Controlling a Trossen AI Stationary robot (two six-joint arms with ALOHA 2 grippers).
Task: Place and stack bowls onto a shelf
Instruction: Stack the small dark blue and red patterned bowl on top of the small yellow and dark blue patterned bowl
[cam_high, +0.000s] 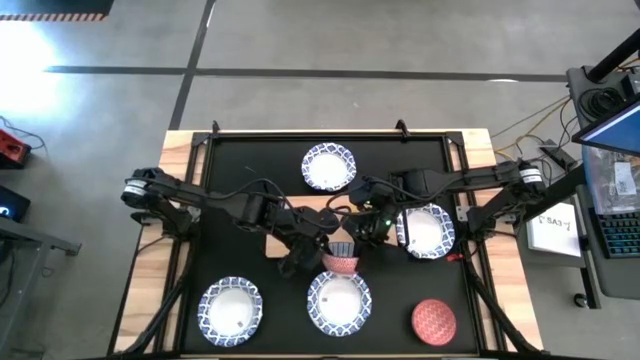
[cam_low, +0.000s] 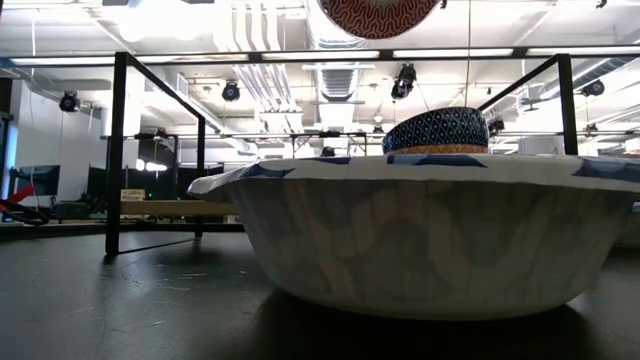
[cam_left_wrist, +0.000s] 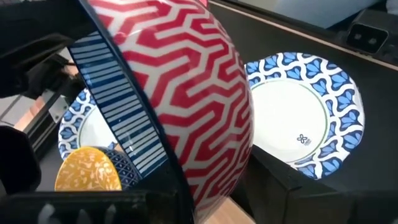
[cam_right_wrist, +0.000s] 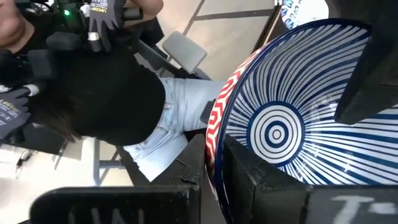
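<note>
- Small round bowl, red-and-white zigzag outside and blue radial stripes inside, is up in the air at table centre, tipped on edge between both grippers.
- Right gripper is clenched on its rim, one finger inside the bowl and one outside. That pinch on the rim is the only grip I can confirm.
- Left gripper is hard against the bowl's zigzag outer wall. Can't tell whether it is grasping or released.
- Risk: a rim pinch on a tilted bowl can let it pivot or slip.
- Drop zone under the jaws: a small blue patterned bowl nested in a small orange bowl, and a wide shallow blue-and-white bowl just beside. A fall would likely chip something or topple that stack.
- Risk: both wrists are crowded over one spot, so either arm could knock the other or the bowl.
- Light-brown wooden shelf is mostly hidden under the arms, so the placement spot is hard to judge.
- Pose: both arms reach inward, meeting at centre, wrists pitched down.
</note>
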